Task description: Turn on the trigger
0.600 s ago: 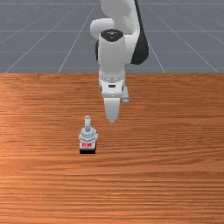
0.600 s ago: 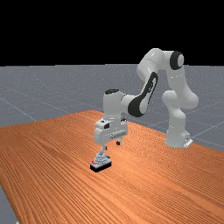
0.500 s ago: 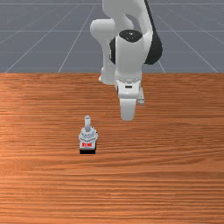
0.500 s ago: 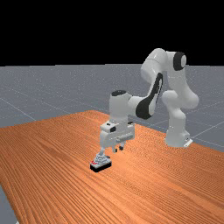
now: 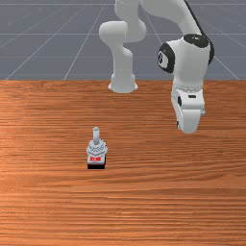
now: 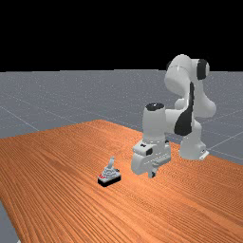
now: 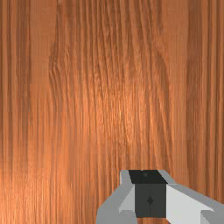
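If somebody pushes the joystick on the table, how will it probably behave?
Pushed low, the joystick may slide rather than roll, as its black base is blocky. Pushed at the thin raised stick, it might tip.

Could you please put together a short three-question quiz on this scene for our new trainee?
1. True or false: in the far view, the claw is to the far view's right of the joystick, not touching it.

2. Multiple choice: how do the claw's two fingers stand in the wrist view?
A) Wide apart
B) Closed against each other
C) Closed around the stick

3. Fill in the blank: in the front view, the marking above the joystick's black base is coloured ____.

Key: 1. True; 2. B; 3. red
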`<state>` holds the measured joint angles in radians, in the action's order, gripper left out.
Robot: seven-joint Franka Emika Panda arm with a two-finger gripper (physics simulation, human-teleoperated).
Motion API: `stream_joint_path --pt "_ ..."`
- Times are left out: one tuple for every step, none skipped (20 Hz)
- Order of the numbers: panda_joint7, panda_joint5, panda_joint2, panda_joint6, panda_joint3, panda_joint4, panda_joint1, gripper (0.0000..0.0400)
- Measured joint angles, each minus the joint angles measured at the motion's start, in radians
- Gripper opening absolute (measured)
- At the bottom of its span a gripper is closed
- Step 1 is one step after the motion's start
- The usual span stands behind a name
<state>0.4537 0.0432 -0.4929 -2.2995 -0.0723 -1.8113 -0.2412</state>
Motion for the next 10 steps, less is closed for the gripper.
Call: stream_joint_path --pt "-0.005 0.005 0.0 -0.004 0.002 -0.002 -0.003 0.0001" --pt "-0.016 0.0 0.008 -0.011 0.003 -0.015 -0.003 0.0" --pt "-0.019 0.0 0.015 -0.015 0.003 -0.028 -0.004 0.0" --pt "-0.021 0.0 0.022 -0.02 0.002 -0.039 -0.005 0.0" --pt "-0.025 -0.001 0.029 -0.024 0.002 -0.051 -0.006 0.0" --pt "-0.028 -0.001 0.037 -0.029 0.002 -0.063 -0.007 0.0" --pt "-0.034 -0.002 0.039 -0.031 0.002 -0.067 -0.008 0.0" --pt "-0.037 -0.002 0.043 -0.033 0.003 -0.072 -0.009 0.0" --pt "-0.039 -0.002 0.046 -0.035 0.003 -0.078 -0.01 0.0" --pt "-0.039 -0.003 0.047 -0.035 0.003 -0.08 -0.009 0.0"
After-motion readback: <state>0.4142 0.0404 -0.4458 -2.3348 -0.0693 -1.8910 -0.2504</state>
